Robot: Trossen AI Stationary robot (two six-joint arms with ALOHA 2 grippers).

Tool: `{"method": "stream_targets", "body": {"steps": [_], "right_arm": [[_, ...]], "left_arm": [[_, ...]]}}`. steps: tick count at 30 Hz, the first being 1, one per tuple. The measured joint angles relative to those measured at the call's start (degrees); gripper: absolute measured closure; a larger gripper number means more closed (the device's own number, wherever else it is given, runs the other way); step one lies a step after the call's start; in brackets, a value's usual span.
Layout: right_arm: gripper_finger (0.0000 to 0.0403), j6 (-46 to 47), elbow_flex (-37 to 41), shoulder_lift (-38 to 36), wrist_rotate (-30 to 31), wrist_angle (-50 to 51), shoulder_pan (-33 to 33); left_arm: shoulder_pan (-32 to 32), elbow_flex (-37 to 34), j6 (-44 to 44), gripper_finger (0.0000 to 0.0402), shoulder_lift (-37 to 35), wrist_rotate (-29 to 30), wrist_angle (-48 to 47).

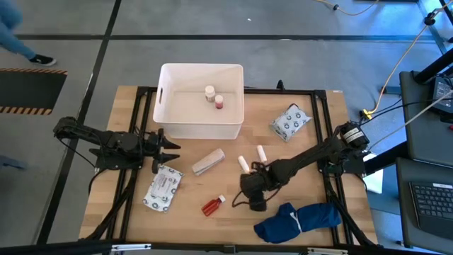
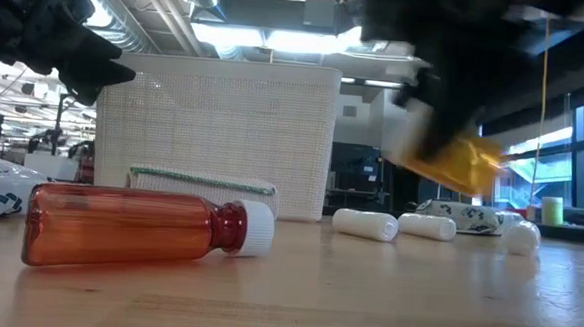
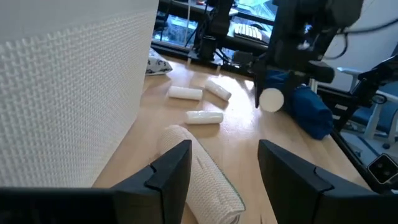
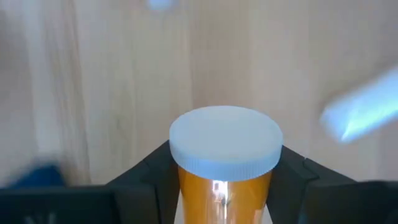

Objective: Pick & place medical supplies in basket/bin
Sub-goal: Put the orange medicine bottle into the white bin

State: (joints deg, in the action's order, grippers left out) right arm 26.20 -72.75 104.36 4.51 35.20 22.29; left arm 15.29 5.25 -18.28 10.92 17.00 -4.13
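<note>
The white tub [image 1: 202, 120] stands at the table's far middle with two small bottles [image 1: 214, 97] inside. My right gripper [image 1: 253, 193], near the middle of the table, is shut on an orange white-capped bottle [image 4: 225, 180]. My left gripper [image 3: 224, 168] hangs open by the tub's near left corner, above the table just short of the tan bandage roll [image 3: 205, 180]. A red bottle [image 2: 139, 226] lies on its side. White cylinders [image 1: 243, 163] [image 1: 261, 152] lie beside the right gripper. The two printed packets [image 1: 163, 190] [image 1: 291, 122] lie flat. My right gripper pinches the orange bottle between its two fingers [image 4: 152, 171], on the body just below the white cap [image 4: 225, 146]. The cap end sticks out past the fingertips. In the low view the bottle [image 2: 463, 157] hangs tilted, lifted clear of the table.
A dark blue cloth bundle [image 1: 297, 219] lies at the near right corner, close to the right arm. Bare wood shows between the red bottle and the near edge. A black frame [image 1: 138, 91] runs around the table top.
</note>
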Motion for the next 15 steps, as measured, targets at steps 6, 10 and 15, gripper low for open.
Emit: {"method": "stream_targets", "body": {"steps": [6,10,15], "right_arm": [[0.0229,-1.53,-2.79,0.00,4.97,-13.39,-4.27],[0.0229,-2.96,-3.85,0.00,5.49,-27.78,-7.12],[0.0228,-5.02,-4.45,0.00,6.07,-43.49,-10.11]], "left_arm": [[0.00,-0.01,0.55,0.0221,-0.02,-1.02,0.31],[-0.02,0.01,0.48,0.0221,0.18,-4.17,4.23],[0.00,0.03,0.30,0.0221,1.71,-7.98,11.14]]}}
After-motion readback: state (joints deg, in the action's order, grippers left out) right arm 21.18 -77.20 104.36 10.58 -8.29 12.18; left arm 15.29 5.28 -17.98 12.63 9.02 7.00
